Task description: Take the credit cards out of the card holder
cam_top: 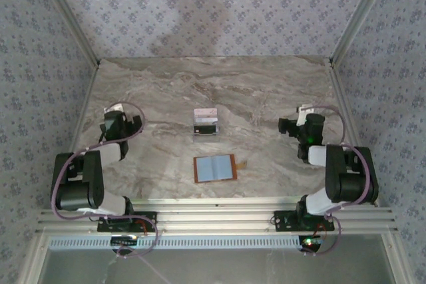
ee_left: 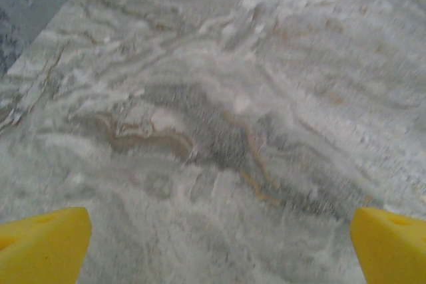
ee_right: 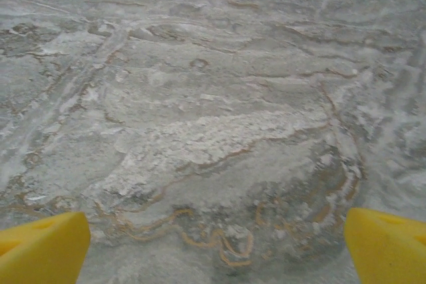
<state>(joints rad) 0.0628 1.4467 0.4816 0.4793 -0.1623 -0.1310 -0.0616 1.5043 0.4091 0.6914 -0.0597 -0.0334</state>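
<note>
The card holder (cam_top: 214, 167) lies open and flat at the near middle of the marble table, orange-brown at its border and grey-blue inside, with its snap tab (cam_top: 242, 164) sticking out to the right. Whether any cards sit in its pockets I cannot tell. Whitish-pink and dark credit cards (cam_top: 206, 116) stand in a small clear rack (cam_top: 206, 128) just behind it. My left gripper (cam_top: 114, 116) (ee_left: 219, 247) hovers over bare marble at the left, open, yellow fingertips (ee_left: 43, 244) far apart. My right gripper (cam_top: 301, 119) (ee_right: 216, 247) is likewise open over bare marble at the right, yellow fingertips (ee_right: 389, 247) wide.
Patterned walls enclose the table (cam_top: 266, 91) on three sides. Both arm bases stand at the near edge on an aluminium rail (cam_top: 213, 217).
</note>
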